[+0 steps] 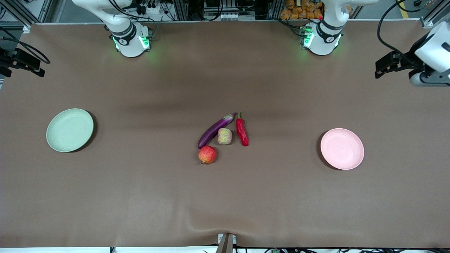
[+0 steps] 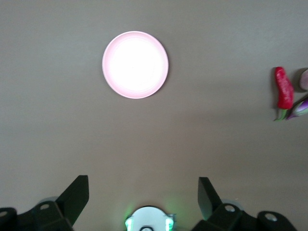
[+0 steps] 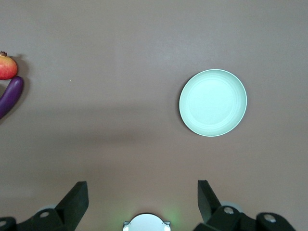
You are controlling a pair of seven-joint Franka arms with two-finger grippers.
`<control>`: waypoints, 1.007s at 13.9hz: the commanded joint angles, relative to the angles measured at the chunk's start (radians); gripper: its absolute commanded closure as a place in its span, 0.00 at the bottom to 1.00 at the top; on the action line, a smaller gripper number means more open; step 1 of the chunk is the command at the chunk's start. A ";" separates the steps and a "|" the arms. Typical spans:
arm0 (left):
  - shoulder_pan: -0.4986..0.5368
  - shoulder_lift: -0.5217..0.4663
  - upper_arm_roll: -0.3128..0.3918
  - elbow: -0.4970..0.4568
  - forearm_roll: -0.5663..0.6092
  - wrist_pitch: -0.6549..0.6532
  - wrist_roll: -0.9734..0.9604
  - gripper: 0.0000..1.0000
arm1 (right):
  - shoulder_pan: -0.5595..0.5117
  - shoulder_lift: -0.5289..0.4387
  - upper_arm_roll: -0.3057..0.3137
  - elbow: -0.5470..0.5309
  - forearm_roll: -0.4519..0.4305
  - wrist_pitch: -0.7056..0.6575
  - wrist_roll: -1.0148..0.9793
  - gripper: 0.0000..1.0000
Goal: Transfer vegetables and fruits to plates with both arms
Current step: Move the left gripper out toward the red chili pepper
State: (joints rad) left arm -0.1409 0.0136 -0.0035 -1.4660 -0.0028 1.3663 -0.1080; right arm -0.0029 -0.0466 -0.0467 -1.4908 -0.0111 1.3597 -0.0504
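The purple eggplant (image 1: 215, 130), the red chili pepper (image 1: 242, 131), the pale peach-like fruit (image 1: 224, 136) and the red-orange pomegranate-like fruit (image 1: 207, 154) lie close together at the table's middle. The pale green plate (image 1: 70, 130) is bare toward the right arm's end. The pale pink plate (image 1: 342, 148) is bare toward the left arm's end. My left gripper (image 2: 144, 185) is open and empty, high over the table by its own base, with the pink plate (image 2: 135, 64) and the chili (image 2: 284, 91) in its view. My right gripper (image 3: 143, 188) is open and empty, high by its base, and its view shows the green plate (image 3: 213, 102), the pomegranate (image 3: 6, 66) and the eggplant (image 3: 10, 97).
A brown cloth (image 1: 140, 196) covers the whole table. The two green-lit arm bases (image 1: 132, 40) (image 1: 320, 38) stand at the table's edge farthest from the front camera. Wide bare cloth lies between the produce and each plate.
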 commanded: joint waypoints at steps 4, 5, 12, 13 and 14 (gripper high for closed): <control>-0.115 0.136 -0.001 0.070 -0.045 0.010 -0.283 0.00 | -0.009 0.007 0.005 0.018 0.014 -0.014 -0.012 0.00; -0.146 0.161 -0.001 0.070 -0.045 0.040 -0.350 0.00 | -0.009 0.007 0.005 0.018 0.014 -0.016 -0.011 0.00; -0.299 0.383 -0.001 0.073 -0.105 0.336 -0.676 0.00 | -0.008 0.007 0.005 0.018 0.014 -0.016 -0.011 0.00; -0.321 0.422 -0.001 0.084 -0.115 0.374 -0.735 0.00 | -0.008 0.007 0.005 0.018 0.016 -0.016 -0.011 0.00; -0.338 0.460 -0.001 0.090 -0.123 0.425 -0.809 0.00 | -0.009 0.007 0.005 0.018 0.016 -0.016 -0.011 0.00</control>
State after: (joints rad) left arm -0.4424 0.3928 -0.0118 -1.4309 -0.1031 1.7389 -0.8155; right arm -0.0029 -0.0459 -0.0461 -1.4905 -0.0101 1.3570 -0.0505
